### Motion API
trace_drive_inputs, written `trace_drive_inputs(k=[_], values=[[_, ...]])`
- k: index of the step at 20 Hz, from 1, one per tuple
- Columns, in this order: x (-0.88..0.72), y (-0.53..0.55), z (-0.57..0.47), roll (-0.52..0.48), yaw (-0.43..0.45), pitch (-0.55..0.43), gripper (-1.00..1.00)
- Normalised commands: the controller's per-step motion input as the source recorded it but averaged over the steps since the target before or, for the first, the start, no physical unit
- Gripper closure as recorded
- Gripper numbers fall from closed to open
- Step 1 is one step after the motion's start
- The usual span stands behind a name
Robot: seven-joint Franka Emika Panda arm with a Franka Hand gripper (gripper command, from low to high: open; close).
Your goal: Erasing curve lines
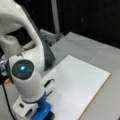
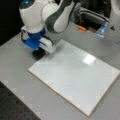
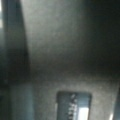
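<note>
The gripper [image 2: 40, 53] hangs at the white board's [image 2: 75, 75] upper-left corner; its grip cannot be told, and no curve lines show.

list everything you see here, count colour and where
white board: one, white with a tan wooden edge, flat on the table in both front views
curve lines: none that I can make out on the board
glare spot: one, bright white, on the board toward a front view's right
table: one, grey, under the board
dark block: one, black, under the blue mount at the board's corner nearest a front view's top left
orange item: one, orange, on the table behind the board; too blurred to name
blue mount: one, blue, on the arm's wrist
arm: one, white and grey, over the board's corner
claw: fingers not distinguishable
</note>
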Motion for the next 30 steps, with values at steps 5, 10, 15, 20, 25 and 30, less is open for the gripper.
trace_drive_inputs(k=[5, 10, 15, 20, 25, 30], values=[[-0.11, -0.03, -0.11, 0.083, -0.050, -0.106, -1.00], [-0.09, -0.05, -0.08, 0.061, -0.049, -0.126, -1.00], [-0.10, -0.06, -0.03, 0.051, -0.047, -0.116, -1.00], [-0.14, -0.06, 0.12, 0.017, -0.039, -0.066, -1.00], [-0.22, 0.02, 0.27, -0.034, -0.037, 0.014, -1.00], [-0.25, 0.16, 0.24, -0.092, -0.034, 0.044, -1.00]])
